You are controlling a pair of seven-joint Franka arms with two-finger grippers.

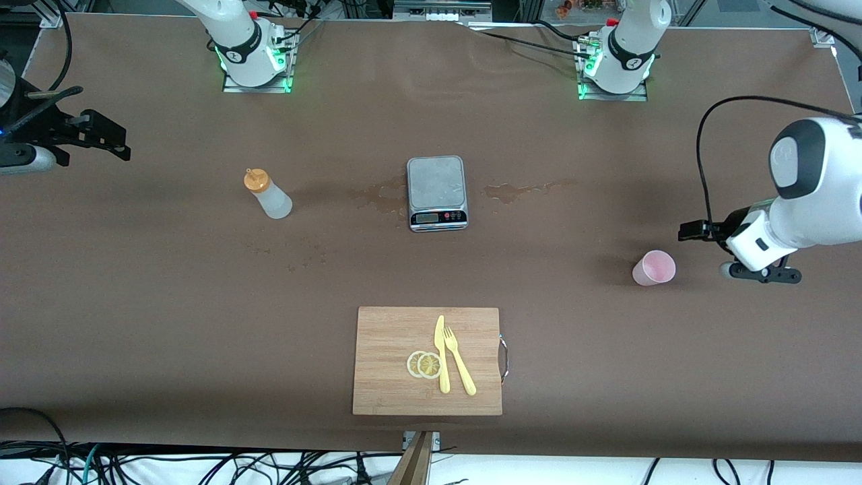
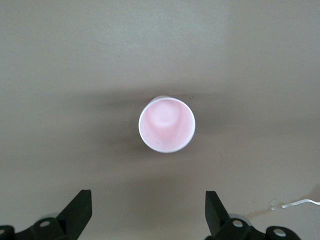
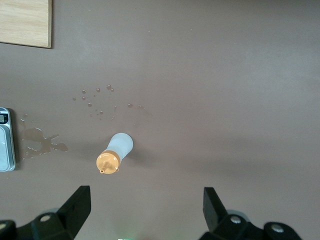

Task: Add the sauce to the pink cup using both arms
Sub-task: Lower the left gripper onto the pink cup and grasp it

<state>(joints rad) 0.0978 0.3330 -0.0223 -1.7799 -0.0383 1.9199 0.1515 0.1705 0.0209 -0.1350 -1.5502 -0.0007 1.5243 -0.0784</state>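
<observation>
The sauce point(image 1: 268, 195) is a whitish squeeze bottle with an orange cap, standing upright toward the right arm's end of the table, level with the scale. My right gripper point(image 1: 108, 138) hangs open and empty over that end of the table, well apart from the bottle. In the right wrist view the sauce point(image 3: 115, 152) sits ahead of the right gripper point(image 3: 146, 200). The pink cup point(image 1: 654, 267) stands upright and empty toward the left arm's end. My left gripper point(image 1: 693, 230) is open over the table just beside it. The left wrist view shows the pink cup point(image 2: 166, 124) ahead of the left gripper point(image 2: 148, 205).
A grey scale point(image 1: 436, 192) sits mid-table with wet stains point(image 1: 512, 192) on both sides. Nearer the front camera lies a wooden cutting board point(image 1: 390, 364) with a yellow knife point(image 1: 441, 353), a fork point(image 1: 459, 360) and lemon slices point(image 1: 425, 364).
</observation>
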